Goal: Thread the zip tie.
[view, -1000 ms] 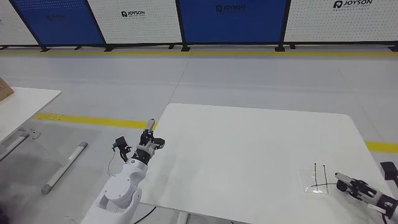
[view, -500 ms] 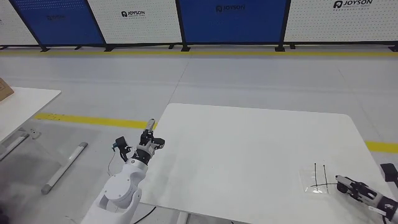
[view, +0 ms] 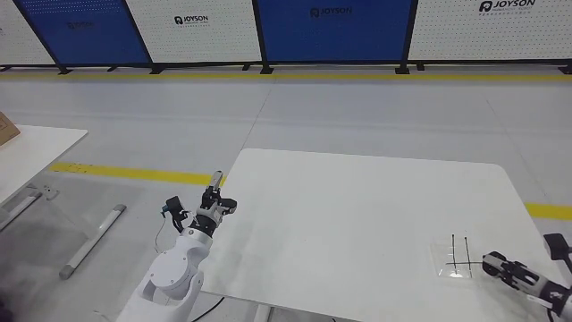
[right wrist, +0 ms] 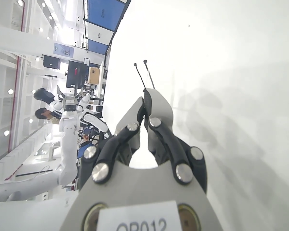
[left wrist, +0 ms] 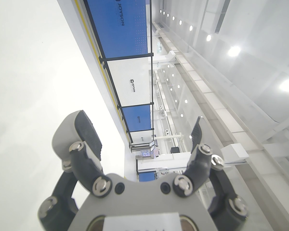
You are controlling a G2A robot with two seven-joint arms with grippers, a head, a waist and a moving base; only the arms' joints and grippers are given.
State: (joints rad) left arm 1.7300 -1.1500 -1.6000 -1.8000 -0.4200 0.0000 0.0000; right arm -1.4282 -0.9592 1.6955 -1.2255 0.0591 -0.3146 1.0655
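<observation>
Two black zip ties (view: 460,252) lie side by side on a clear plastic sheet (view: 444,266) near the table's front right corner. In the right wrist view the zip ties (right wrist: 140,75) run out from my right gripper (right wrist: 144,92), whose fingers are pressed shut; their tails disappear behind the fingertips, so I cannot see whether one is pinched. From above, my right gripper (view: 488,262) sits just right of the ties. My left gripper (left wrist: 142,123) stands open with nothing in it, at the table's left edge (view: 214,195).
The white table (view: 357,224) is bare between the two arms. Blue and white pegboard panels (view: 331,9) stand across the floor behind it. Another white table (view: 31,148) is at the far left.
My right gripper has shifted slightly toward the table's near edge, beside the ties. The ties and the left arm have not visibly moved.
</observation>
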